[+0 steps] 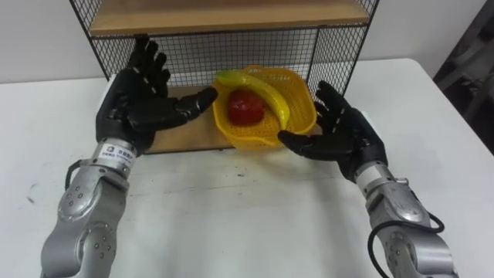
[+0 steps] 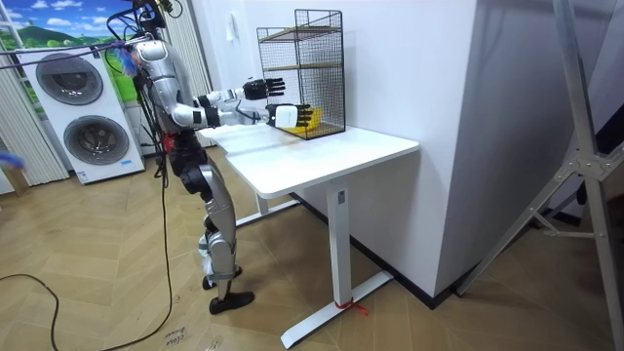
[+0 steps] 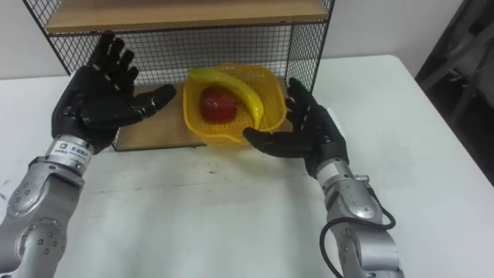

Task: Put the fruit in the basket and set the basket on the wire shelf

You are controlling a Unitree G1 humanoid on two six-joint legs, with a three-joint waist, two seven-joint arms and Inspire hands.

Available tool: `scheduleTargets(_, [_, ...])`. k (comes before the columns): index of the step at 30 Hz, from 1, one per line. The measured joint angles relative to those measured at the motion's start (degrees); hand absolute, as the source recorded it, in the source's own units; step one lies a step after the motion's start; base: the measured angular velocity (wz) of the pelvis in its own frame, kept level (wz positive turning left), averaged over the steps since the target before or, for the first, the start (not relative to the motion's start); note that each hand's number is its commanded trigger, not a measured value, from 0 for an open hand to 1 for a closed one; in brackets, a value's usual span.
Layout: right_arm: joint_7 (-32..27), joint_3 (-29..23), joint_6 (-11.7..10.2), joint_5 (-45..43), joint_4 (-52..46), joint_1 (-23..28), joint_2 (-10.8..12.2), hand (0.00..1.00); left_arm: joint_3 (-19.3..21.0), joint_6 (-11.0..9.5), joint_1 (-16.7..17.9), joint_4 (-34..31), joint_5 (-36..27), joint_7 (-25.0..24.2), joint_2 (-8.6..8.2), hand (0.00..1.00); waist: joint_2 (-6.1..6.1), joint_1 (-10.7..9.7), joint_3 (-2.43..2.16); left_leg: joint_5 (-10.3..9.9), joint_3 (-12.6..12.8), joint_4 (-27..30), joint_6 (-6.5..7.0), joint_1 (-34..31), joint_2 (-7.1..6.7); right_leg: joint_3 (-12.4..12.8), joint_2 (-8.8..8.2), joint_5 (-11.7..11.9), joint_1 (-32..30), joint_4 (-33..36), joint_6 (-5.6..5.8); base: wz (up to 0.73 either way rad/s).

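Left hand (image 1: 135,108) and right hand (image 1: 340,131) were spread wide, flanking yellow basket (image 1: 307,112) on bottom board (image 1: 185,135) of wire shelf (image 1: 231,48); banana (image 1: 266,91) lay over red apple (image 1: 243,108) inside.

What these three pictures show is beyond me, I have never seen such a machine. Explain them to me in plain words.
This is a humanoid robot with two arms, each ending in a black hand with fingers like ours. Two pictures come from the twin cameras in its head, looking down at its work. The third comes from a camera across the room and shows the robot standing at a white table. On the table stands a wire shelf with wooden boards. A yellow basket holding a red apple and a banana sits on the shelf's bottom board. The left hand and the right hand are spread open on either side of the basket, gripping nothing. Whether the thumbs touch its rim I cannot tell.
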Motion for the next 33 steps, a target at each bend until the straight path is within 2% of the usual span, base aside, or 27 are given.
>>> scheduleTargets(3, [-0.01,-0.04,-0.46,-0.51,-2.43,1.0,-0.03,0.0,0.38,-0.81,0.31,-0.11,0.05,0.0,0.09,0.0,0.0,-0.02,0.0,0.01,-0.01,-0.13,-0.01,0.12,0.0,-0.02,0.02,0.0,0.07,-0.1,0.0,0.0])
scheduleTargets(6, [0.3,-0.55,-2.01,-0.48,-2.56,2.37,-0.34,0.0,0.5,-1.57,2.64,-1.73,1.21,0.05,0.43,0.0,0.01,-0.14,-0.01,0.01,0.01,0.0,-0.01,0.23,-0.01,0.02,0.05,0.0,0.13,-0.22,0.0,0.0])
scheduleTargets(10, [1.86,-1.3,-2.05,-0.67,-2.56,4.46,-0.36,0.0,1.24,-2.42,5.0,-2.1,1.7,0.04,0.95,0.0,0.02,-0.12,0.0,0.0,-0.04,-0.05,-0.01,0.13,-0.01,0.0,0.08,0.0,0.34,-0.75,0.0,0.0])
scheduleTargets(12, [2.03,-1.31,-2.06,-1.42,-2.56,5.48,-0.37,0.0,1.34,-2.44,5.43,-2.15,1.7,-0.06,1.6,0.0,0.06,-0.1,0.03,0.0,-0.05,-0.07,-0.02,0.01,-0.01,0.01,0.11,0.01,0.3,-0.94,-0.01,0.0])
scheduleTargets(15, [2.76,-1.79,-2.06,-3.82,-2.67,7.06,-0.37,0.0,1.9,-2.44,5.54,-2.26,1.77,-0.99,1.61,0.0,0.11,-0.02,0.01,-0.01,-0.03,-0.21,-0.02,-0.1,-0.01,-0.12,0.11,0.01,0.17,-0.85,0.0,0.0])
scheduleTargets(20, [4.41,-4.86,-2.09,-4.37,-6.61,10.35,-0.4,0.0,3.16,-2.64,7.47,-3.85,1.77,-3.18,1.59,0.0,0.21,-0.35,-0.01,-0.01,-0.02,-0.21,-0.02,-0.45,0.0,-0.21,0.11,0.01,-0.18,-0.91,0.0,0.0])
scheduleTargets(28, [4.41,-12.25,-3.74,-4.76,-9.31,13.93,-0.71,0.0,6.09,-3.83,12.73,-6.89,2.87,-7.53,1.63,0.0,0.7,-0.26,-0.13,-0.03,0.14,-0.53,-0.04,-0.87,0.01,0.38,0.21,0.0,-0.92,-0.88,0.0,-0.02])
scheduleTargets(33, [3.88,-14.09,-4.31,-3.97,-13.31,17.34,-1.06,0.0,7.02,-4.02,15.14,-8.87,2.68,-8.11,1.56,0.0,0.95,-0.16,-0.29,0.01,0.21,-1.2,-0.09,-0.59,0.0,0.3,0.22,0.0,-0.87,-0.78,0.0,0.0])
